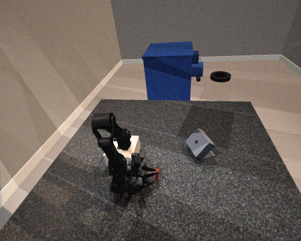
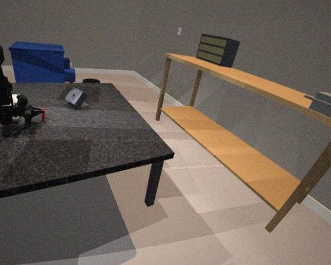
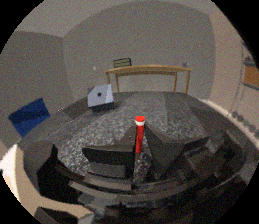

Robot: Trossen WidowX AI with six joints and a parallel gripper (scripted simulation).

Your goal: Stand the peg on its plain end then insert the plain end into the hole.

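Peg, short and red (image 1: 157, 174), is standing near-upright in my clamped end effector (image 1: 153, 173), low over the dark speckled tabletop (image 1: 230, 194), with the grey sloped panel (image 1: 200, 146) well beyond it.

A plain workshop room

Bare walls, a wooden shelf bench (image 2: 253, 84) bearing a drawer cabinet (image 2: 218, 50), a blue bin (image 1: 170, 70), a dark stone worktop (image 2: 98, 140).

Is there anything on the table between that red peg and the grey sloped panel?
Nothing: the top view shows only table between the peg, held in the gripper, and the panel.
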